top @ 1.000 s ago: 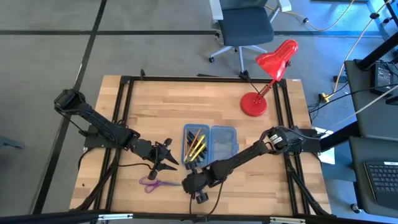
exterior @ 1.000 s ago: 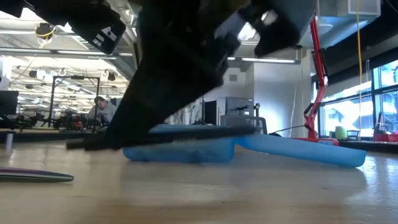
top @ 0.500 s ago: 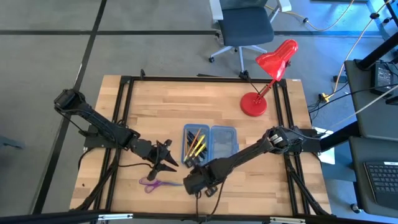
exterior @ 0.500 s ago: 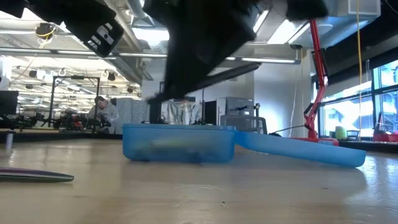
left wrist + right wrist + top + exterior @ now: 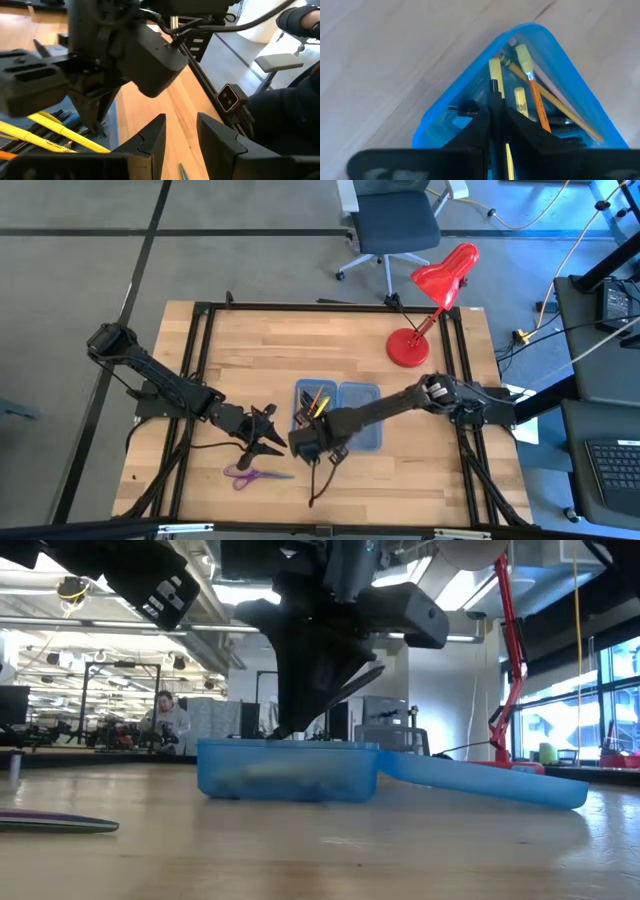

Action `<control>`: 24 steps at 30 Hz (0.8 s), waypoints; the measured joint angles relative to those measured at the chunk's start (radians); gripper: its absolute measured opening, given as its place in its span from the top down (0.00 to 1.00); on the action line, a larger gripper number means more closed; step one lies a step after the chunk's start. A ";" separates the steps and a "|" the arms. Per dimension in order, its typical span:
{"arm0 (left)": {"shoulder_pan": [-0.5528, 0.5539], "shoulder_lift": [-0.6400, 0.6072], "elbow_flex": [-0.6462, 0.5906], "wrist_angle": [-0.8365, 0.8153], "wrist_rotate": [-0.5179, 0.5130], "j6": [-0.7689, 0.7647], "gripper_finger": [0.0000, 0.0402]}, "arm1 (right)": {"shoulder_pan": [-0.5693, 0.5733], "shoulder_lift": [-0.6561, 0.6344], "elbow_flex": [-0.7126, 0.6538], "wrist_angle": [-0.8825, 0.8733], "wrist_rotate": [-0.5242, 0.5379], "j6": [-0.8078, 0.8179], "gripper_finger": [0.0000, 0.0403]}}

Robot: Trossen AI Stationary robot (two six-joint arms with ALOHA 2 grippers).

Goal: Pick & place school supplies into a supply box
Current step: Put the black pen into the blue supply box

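Supply box (image 5: 338,415) open, right fingers (image 5: 520,131) pinching black pen (image 5: 494,102) above it, left fingers (image 5: 212,132) spread.

right gripper (image 5: 308,442) now over box (image 5: 362,420) (pen (image 5: 495,112) held)

Just ahead of the right gripper (image 5: 496,122), black itself, the supply box (image 5: 470,90) is translucent blue; inside it lie yellow pens (image 5: 521,57) and an orange pencil (image 5: 538,102). Beside the black left gripper (image 5: 268,438), the scissors (image 5: 243,474) have purple handles.
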 joint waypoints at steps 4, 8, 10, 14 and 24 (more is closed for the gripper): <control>0.000 0.000 0.000 0.000 0.000 0.000 0.74 | -0.030 0.000 0.000 0.004 -0.050 -0.055 0.86; 0.000 0.000 0.000 0.000 0.000 0.000 0.74 | -0.048 0.000 0.000 0.039 -0.057 -0.121 0.86; 0.000 0.000 0.000 0.000 0.000 0.000 0.74 | -0.055 0.000 0.000 0.055 -0.067 -0.156 0.86; 0.000 0.000 0.000 0.000 0.000 0.000 0.75 | -0.074 0.000 0.000 0.063 -0.113 -0.197 0.86; 0.000 0.000 0.000 0.000 -0.002 0.000 0.74 | -0.111 -0.001 0.000 0.076 -0.318 -0.196 0.86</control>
